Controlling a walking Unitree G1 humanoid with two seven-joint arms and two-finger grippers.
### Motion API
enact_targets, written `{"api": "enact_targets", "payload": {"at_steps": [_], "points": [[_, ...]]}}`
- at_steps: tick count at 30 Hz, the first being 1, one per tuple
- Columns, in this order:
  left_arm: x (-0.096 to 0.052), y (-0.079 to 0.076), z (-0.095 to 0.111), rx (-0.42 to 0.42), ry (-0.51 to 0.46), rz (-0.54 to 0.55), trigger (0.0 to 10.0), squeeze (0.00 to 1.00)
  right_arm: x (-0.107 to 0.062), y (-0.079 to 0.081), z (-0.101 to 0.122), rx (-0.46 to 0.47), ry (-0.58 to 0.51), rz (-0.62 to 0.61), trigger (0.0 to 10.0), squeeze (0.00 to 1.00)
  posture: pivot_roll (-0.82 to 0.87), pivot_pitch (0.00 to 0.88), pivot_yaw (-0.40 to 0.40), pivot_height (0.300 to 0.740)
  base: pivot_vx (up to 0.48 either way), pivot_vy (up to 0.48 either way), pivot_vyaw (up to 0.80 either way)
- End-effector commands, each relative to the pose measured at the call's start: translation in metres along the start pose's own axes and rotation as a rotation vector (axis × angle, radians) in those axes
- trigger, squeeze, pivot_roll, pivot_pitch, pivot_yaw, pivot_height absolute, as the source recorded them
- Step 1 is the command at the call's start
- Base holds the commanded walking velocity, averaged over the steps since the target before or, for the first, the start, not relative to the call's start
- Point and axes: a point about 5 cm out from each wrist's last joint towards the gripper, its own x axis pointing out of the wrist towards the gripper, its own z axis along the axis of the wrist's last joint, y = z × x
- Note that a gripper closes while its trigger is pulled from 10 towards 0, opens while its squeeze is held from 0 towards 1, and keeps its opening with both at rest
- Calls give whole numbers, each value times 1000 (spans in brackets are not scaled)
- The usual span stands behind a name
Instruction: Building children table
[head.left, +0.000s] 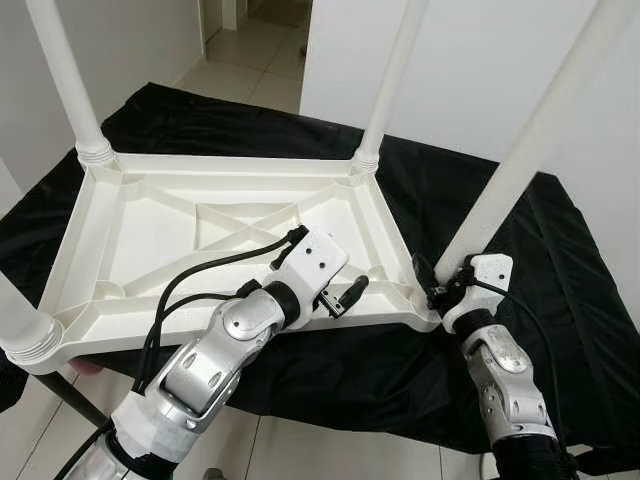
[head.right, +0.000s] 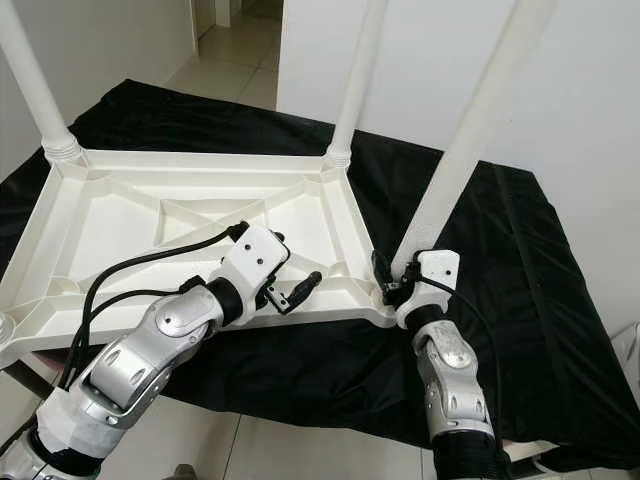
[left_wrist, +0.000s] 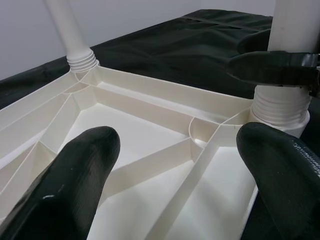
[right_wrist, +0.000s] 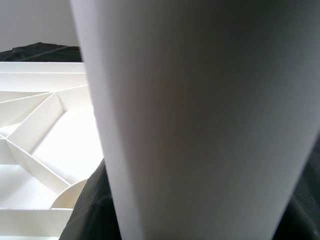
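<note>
The white plastic tabletop (head.left: 220, 235) lies upside down on the worktop (head.left: 520, 260), which is draped in black cloth — ribbed underside facing up, legs pointing at the ceiling. Far-left leg (head.left: 65, 75) and far-right leg (head.left: 392, 75) stand upright in their threaded corner sockets, and a third (head.left: 20, 325) rises at the near-left corner. Over at the near-right corner, the right gripper (head.left: 440, 285) is clamped around the base of the fourth leg (head.left: 520, 150), just above its socket — jaws closed on it, and the leg leans outward to the right. The left gripper (head.left: 345, 297) hovers over the near edge of the tabletop, jaws spread wide with nothing between them, pointing towards that same corner. Pale tiled floor (head.left: 250, 50) beyond.
</note>
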Motion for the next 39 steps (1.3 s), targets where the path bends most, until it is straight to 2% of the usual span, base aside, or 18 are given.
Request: {"api": "enact_targets", "payload": {"at_steps": [1,4,5,6,7,12,13,15,23,27,30,32,36,37,38,39], "points": [[-1,-6,3,-1,-9,-108,10000,0,-28,-9,-57,183,249,-131,10000,0,142,80,-60,740,0,0,0],[-1,-7,4,-1,-9,-108,10000,0,-29,-8,-59,189,252,-129,10000,0,142,80,-61,740,0,0,0],[0,-6,4,-2,-9,-108,10000,0,-30,-9,-61,227,253,-144,10000,0,143,81,-62,740,0,0,0],[0,-6,4,-2,-9,-108,10000,0,-30,-9,-61,227,253,-144,10000,0,143,81,-62,740,0,0,0],[0,-6,4,-1,-10,-106,10000,0,-33,-10,-63,277,238,-164,10000,0,143,81,-63,740,0,0,0],[-1,-6,4,-1,-10,-105,10000,0,-36,-11,-62,349,203,-180,10000,0,143,82,-63,740,0,0,0],[-1,-7,4,-2,-10,-106,10000,0,-37,-13,-61,398,178,-200,10000,0,143,82,-63,740,0,0,0],[-1,-7,4,-2,-9,-107,10000,0,-38,-14,-59,371,166,-200,10000,0,141,84,-62,740,0,0,0],[-1,-7,4,-1,-8,-108,10000,0,-38,-13,-56,388,135,-184,10000,0,140,85,-60,740,0,0,0],[-1,-7,4,-2,-9,-110,10000,0,-36,-14,-54,373,129,-179,10000,0,142,83,-59,740,0,0,0],[-1,-7,4,-2,-8,-110,10000,0,-34,-13,-52,338,135,-166,10000,0,143,82,-58,740,0,0,0],[-1,-7,4,-3,-6,-108,10000,0,-30,-9,-48,273,150,-125,10000,0,145,83,-57,740,0,0,0],[-1,-7,4,-4,-5,-107,10000,0,-28,-8,-47,257,151,-117,10000,0,145,83,-57,740,0,0,0],[-1,-7,3,-8,-3,-111,10000,0,-26,-7,-46,214,160,-114,10000,0,145,85,-58,740,0,0,0],[-1,-7,3,-8,-3,-111,10000,0,-26,-7,-46,214,160,-114,10000,0,145,85,-58,740,0,0,0],[-2,-8,3,-9,0,-115,10000,0,-22,-6,-44,141,177,-120,10000,0,146,86,-59,740,0,0,0]]}}
